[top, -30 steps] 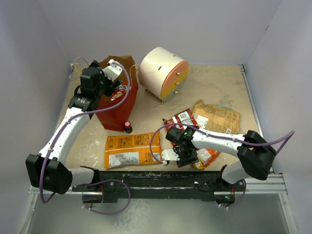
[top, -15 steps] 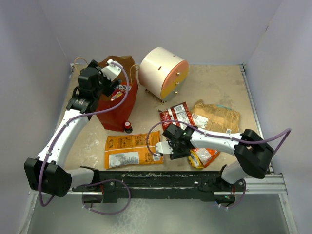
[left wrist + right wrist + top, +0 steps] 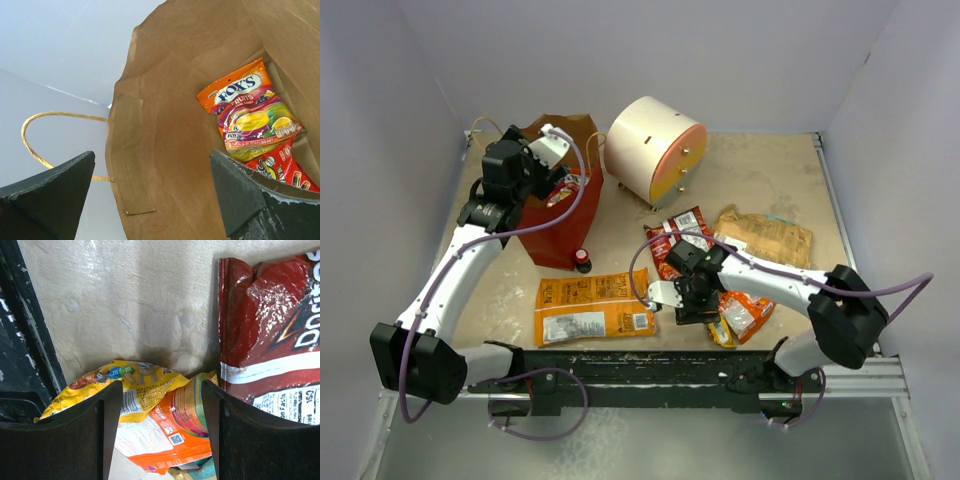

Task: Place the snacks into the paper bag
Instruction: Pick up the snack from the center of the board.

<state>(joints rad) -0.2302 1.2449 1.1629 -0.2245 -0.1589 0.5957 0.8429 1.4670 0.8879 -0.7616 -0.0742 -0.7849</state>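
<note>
The red paper bag [image 3: 560,215] stands at the back left, and its brown inside [image 3: 165,125] holds a Fox's fruit-candy packet [image 3: 250,112] and a red packet [image 3: 280,167]. My left gripper [image 3: 545,150] hangs open over the bag's mouth [image 3: 152,190], holding nothing. My right gripper [image 3: 692,300] is open low over the table. Between its fingers [image 3: 161,385] lie a small yellow packet [image 3: 135,382] and an orange one [image 3: 170,430]. The dark red packet [image 3: 680,232] lies just beside it [image 3: 270,340]. A large orange packet [image 3: 592,305] and a tan-brown packet [image 3: 765,238] lie flat.
A cream cylindrical drawer unit [image 3: 655,150] stands behind the snacks. A tiny dark bottle with a red cap [image 3: 582,258] sits at the bag's foot. The black rail [image 3: 650,365] runs along the near edge. White walls close in the sides.
My right gripper has shifted slightly back from the rail and its jaws have spread wider. The dark red packet slid a little to the back left. The left arm has stayed still.
</note>
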